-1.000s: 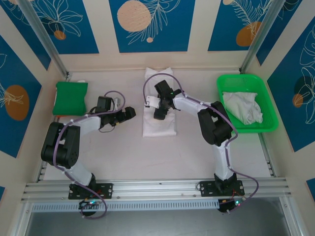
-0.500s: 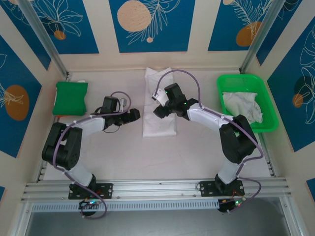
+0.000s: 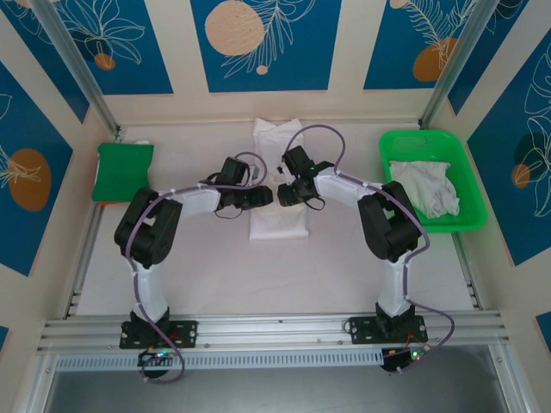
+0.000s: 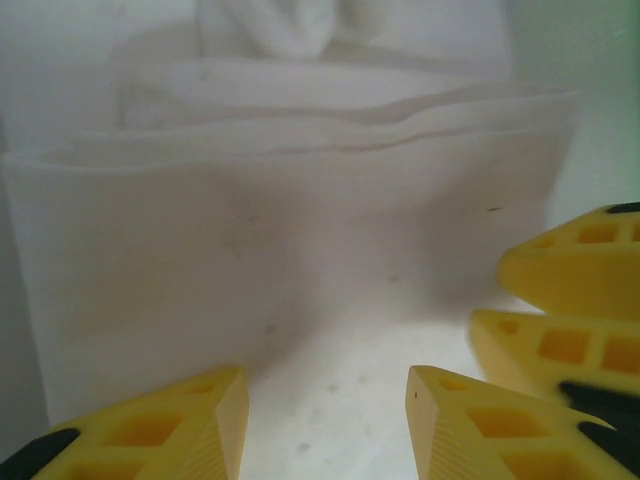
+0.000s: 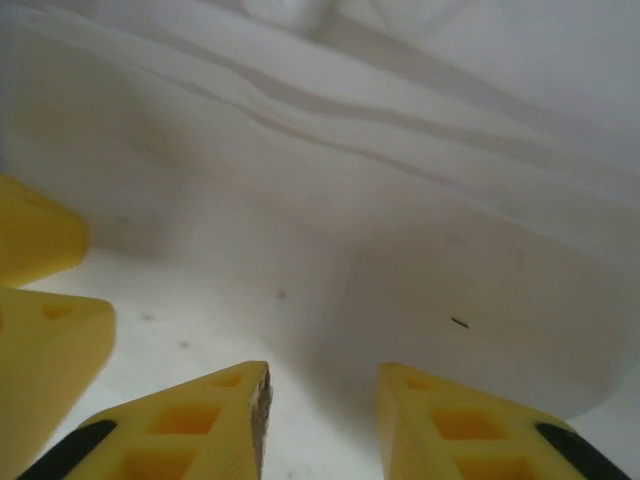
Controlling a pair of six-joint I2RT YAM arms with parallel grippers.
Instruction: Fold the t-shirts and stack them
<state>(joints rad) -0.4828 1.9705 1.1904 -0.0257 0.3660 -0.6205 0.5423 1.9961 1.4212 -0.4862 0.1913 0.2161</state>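
**Both arms closed in on the folded shirt**

We find the left gripper (image 3: 263,197) swung inward, jaws apart but narrowing, at the folded t-shirt (image 3: 278,225) mid-table. The right gripper (image 3: 284,194) meets it, jaws likewise. We judge a paired pinch imminent. A crumpled t-shirt (image 3: 426,188) waits in the green tray (image 3: 398,140).

The top external camera looks steeply down from above and behind the arm bases, far enough back to take in the whole table (image 3: 258,275). The wrist cameras sit just behind the left gripper (image 4: 325,400) and the right gripper (image 5: 322,385). Each faces forward past its own fingertips, low and very close over the folded t-shirt (image 3: 279,225). All three views share the shirt between the grippers.
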